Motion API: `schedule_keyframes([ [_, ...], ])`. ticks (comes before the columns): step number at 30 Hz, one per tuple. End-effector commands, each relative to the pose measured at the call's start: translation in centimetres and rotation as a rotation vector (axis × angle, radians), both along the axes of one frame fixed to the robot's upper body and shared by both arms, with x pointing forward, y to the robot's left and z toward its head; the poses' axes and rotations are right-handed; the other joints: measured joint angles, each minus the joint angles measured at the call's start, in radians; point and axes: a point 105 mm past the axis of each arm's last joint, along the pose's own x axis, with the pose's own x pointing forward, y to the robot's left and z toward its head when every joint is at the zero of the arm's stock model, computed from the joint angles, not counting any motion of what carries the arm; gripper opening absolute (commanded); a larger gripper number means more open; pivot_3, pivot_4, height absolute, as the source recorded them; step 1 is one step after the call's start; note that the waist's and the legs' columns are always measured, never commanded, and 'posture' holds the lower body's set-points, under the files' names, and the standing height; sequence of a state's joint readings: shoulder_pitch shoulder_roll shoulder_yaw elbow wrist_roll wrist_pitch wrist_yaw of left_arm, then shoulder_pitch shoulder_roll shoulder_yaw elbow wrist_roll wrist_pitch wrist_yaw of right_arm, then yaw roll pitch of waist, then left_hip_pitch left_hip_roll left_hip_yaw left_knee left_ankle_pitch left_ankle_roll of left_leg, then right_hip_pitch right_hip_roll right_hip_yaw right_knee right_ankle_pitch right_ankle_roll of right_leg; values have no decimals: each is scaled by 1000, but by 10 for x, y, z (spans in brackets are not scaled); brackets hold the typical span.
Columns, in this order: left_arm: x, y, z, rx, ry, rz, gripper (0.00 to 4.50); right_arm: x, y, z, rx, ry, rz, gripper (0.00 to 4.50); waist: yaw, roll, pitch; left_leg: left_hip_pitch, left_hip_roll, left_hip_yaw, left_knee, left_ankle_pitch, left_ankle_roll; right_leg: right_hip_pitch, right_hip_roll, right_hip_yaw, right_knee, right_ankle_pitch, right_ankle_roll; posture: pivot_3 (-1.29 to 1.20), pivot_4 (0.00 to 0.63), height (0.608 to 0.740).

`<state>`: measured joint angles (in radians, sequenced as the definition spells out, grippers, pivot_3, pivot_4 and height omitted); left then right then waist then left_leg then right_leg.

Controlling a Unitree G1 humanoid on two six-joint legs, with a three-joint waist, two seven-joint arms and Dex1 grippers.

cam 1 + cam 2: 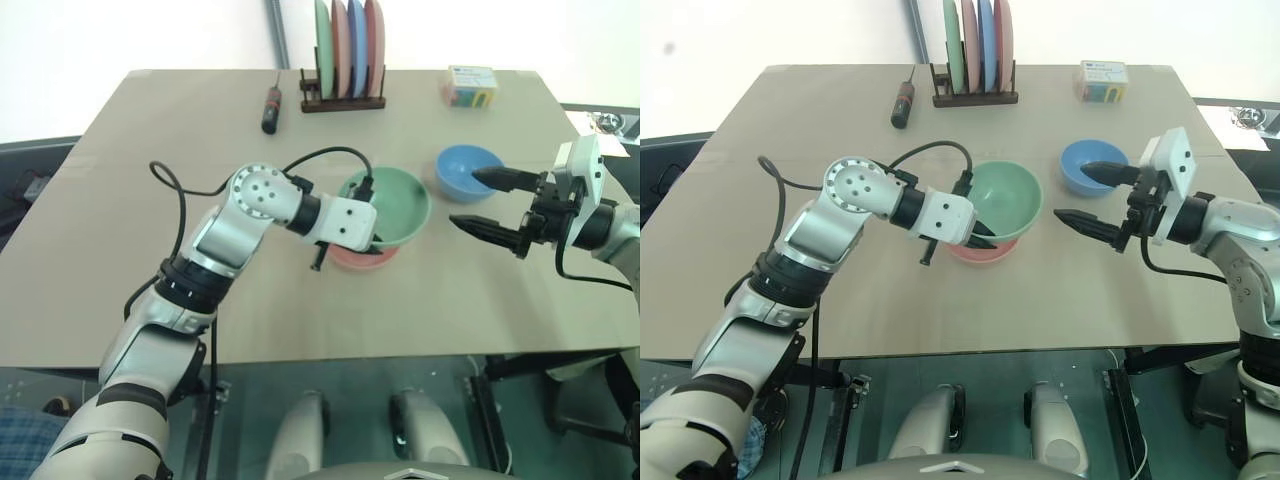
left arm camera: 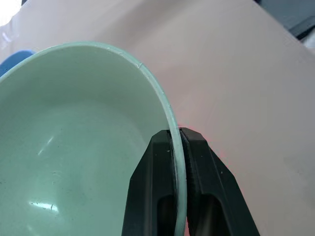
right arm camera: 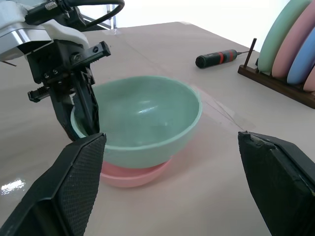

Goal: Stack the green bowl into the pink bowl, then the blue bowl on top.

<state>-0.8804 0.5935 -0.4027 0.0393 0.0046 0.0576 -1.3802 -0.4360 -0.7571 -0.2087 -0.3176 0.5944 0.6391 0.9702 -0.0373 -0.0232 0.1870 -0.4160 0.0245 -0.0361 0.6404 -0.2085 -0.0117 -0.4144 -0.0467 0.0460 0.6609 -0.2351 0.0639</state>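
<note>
Green bowl (image 1: 392, 203) sits tilted in the pink bowl (image 1: 362, 257), left claw (image 2: 178, 162) pinching its seven-o'clock rim; release next, then the spread right claw (image 1: 500, 207) takes the blue bowl (image 1: 462, 170) at five o'clock.

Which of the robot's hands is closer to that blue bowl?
Right. The right gripper hovers open beside the blue bowl; the left gripper is farther off, at the green bowl's rim.

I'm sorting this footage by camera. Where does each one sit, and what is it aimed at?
Left and right eye views: on the head, looking down over both arms at the table.
Left wrist view: along the left gripper, whose fingers straddle the green bowl's rim.
Right wrist view: between the open right gripper's fingers toward the green bowl on the pink bowl.
All share the green bowl.
</note>
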Motion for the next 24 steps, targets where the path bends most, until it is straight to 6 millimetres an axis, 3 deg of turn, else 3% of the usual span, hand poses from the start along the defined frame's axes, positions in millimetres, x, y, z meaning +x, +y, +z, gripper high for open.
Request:
schedule_keyframes([
  [1, 2, 1, 9, -42, -40, 20, 2444, -6, -1, 11, -7, -57, 0, 4500, 0, 0, 0, 0, 0, 0, 0, 0, 0, 0, 0, 0, 0, 0, 0, 0, 150, 740],
  [5, 10, 4, 23, -189, 43, 111, 4242, -1, -6, 7, -36, -54, -33, 4500, 1, 0, 0, 0, 0, 0, 0, 0, 0, 0, 0, 0, 0, 0, 0, 0, 150, 740],
  [6, 11, 6, 30, -259, 72, 131, 4455, 4, -9, 4, -66, -52, -58, 4500, 0, 0, 0, 0, 0, 0, 0, 0, 0, 0, 0, 0, 0, 0, 0, 0, 150, 740],
  [8, 14, 13, 41, -392, 112, 178, 4455, 15, -18, -5, -139, -52, -118, 4500, -1, 0, 0, 0, 0, 0, 1, 0, 0, 0, 0, 0, 0, -1, 1, 0, 150, 740],
  [11, 14, 30, 40, -520, 137, 255, 4455, 32, -30, -16, -229, -42, -198, 4500, -6, 0, 0, 1, 0, 0, 1, 0, 0, 0, 0, 0, 1, -2, 3, 0, 150, 740],
  [17, -16, 53, 37, -748, 306, 322, 4455, 68, -37, -26, -335, -25, -261, 4500, -5, 1, 0, 0, 1, 1, 1, 0, 0, -1, 0, 1, 1, 0, 0, 0, 150, 740],
  [21, -32, 69, 34, -835, 385, 382, 4455, 92, -33, -29, -383, -34, -262, 4500, -2, 1, 0, 1, 1, 1, 2, 0, 0, 0, 0, 1, 1, 0, 0, 0, 150, 740],
  [24, -47, 91, 39, -971, 446, 442, 4455, 112, -20, -35, -386, -9, -238, 4500, -9, 1, 0, 1, 1, 1, 2, 0, 0, 0, 0, 1, 1, 0, 0, 0, 150, 740],
])
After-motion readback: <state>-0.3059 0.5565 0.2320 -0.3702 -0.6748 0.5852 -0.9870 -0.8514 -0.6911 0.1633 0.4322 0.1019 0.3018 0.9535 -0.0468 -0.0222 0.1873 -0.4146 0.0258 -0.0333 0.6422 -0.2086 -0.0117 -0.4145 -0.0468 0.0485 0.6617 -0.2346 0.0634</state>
